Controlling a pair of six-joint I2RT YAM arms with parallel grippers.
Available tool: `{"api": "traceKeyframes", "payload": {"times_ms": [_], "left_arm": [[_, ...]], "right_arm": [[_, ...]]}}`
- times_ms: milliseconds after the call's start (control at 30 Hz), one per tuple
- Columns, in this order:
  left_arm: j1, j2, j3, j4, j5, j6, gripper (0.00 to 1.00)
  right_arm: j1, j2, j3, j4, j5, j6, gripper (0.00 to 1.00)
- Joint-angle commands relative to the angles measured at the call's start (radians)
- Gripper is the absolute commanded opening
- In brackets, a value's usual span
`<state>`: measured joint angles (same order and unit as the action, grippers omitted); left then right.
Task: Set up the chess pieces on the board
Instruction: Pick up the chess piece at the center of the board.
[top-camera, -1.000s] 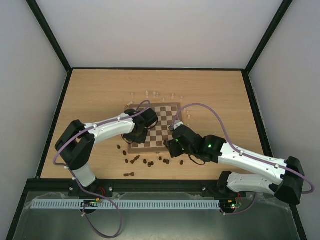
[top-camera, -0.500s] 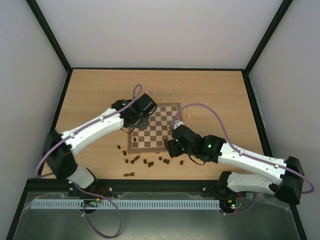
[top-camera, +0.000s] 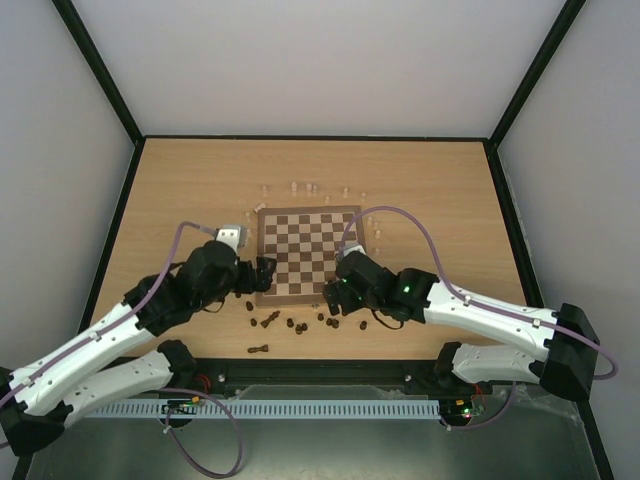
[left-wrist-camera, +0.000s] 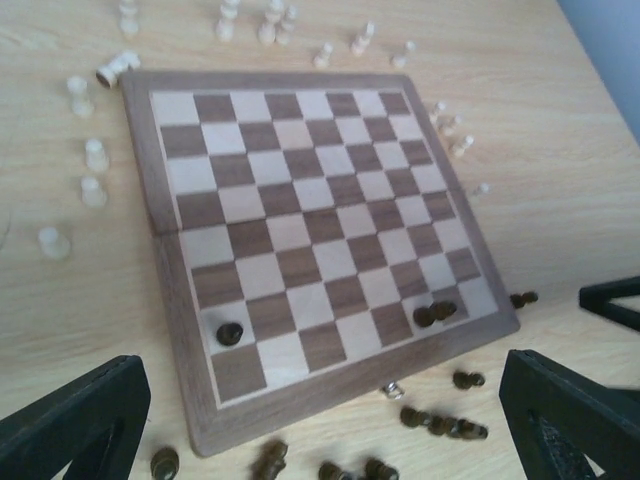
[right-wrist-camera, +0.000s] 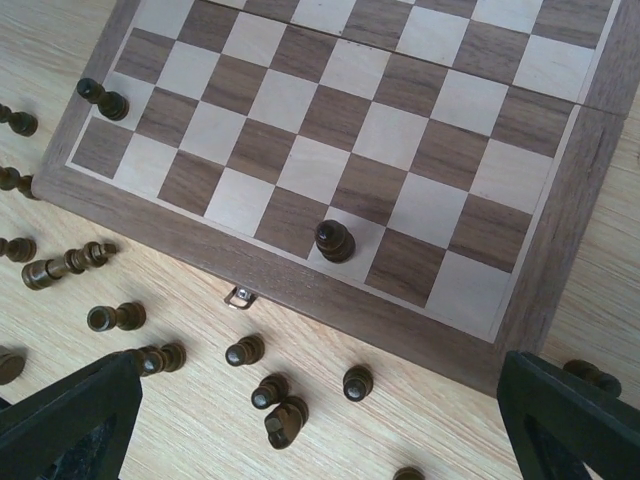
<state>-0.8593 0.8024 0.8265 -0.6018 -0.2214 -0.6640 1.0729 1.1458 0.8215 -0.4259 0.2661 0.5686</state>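
The board (top-camera: 300, 262) lies mid-table, also seen in the left wrist view (left-wrist-camera: 300, 230) and the right wrist view (right-wrist-camera: 330, 120). Two dark chess pieces stand on its near rows, one at the left (left-wrist-camera: 230, 332) (right-wrist-camera: 103, 100) and one right of centre (right-wrist-camera: 335, 240) (left-wrist-camera: 433, 313). More dark pieces (top-camera: 290, 322) (right-wrist-camera: 270, 395) lie scattered on the table in front of the board. Pale pieces (top-camera: 305, 188) (left-wrist-camera: 90, 160) sit behind it and off its left side. My left gripper (top-camera: 262, 272) (left-wrist-camera: 320, 440) hangs open by the board's near left corner. My right gripper (top-camera: 335, 292) (right-wrist-camera: 320, 430) is open over the near edge, empty.
A small metal latch (right-wrist-camera: 238, 295) sticks out of the board's near edge. Black frame rails (top-camera: 110, 230) border the wooden tabletop (top-camera: 430, 200), with grey walls behind them. A few pale pieces (left-wrist-camera: 450, 130) also lie off the board's right side.
My left arm has pulled back from over the board to its near left corner and its gripper has opened. The right gripper has opened too and shifted slightly left.
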Motion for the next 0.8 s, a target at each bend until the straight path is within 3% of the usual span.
{"api": "traceKeyframes", "payload": {"times_ms": [0,100,533,767], "left_arm": [[-0.006,-0.071,-0.1,0.098,0.051,-0.026,0.99],[-0.006,-0.102,-0.14,0.124,0.092,-0.041,0.99],[-0.009,-0.156,-0.205,0.15,0.11,-0.056,0.99],[-0.008,-0.157,-0.241,0.182,0.119,-0.066,0.99]], "right_arm": [[0.005,0.025,0.012,-0.001,0.004,0.057,0.99],[0.005,0.042,0.011,-0.014,0.002,0.074,1.0],[0.04,0.058,-0.095,-0.007,-0.053,0.187,0.71],[0.099,0.102,-0.1,-0.012,-0.049,0.2,0.63]]}}
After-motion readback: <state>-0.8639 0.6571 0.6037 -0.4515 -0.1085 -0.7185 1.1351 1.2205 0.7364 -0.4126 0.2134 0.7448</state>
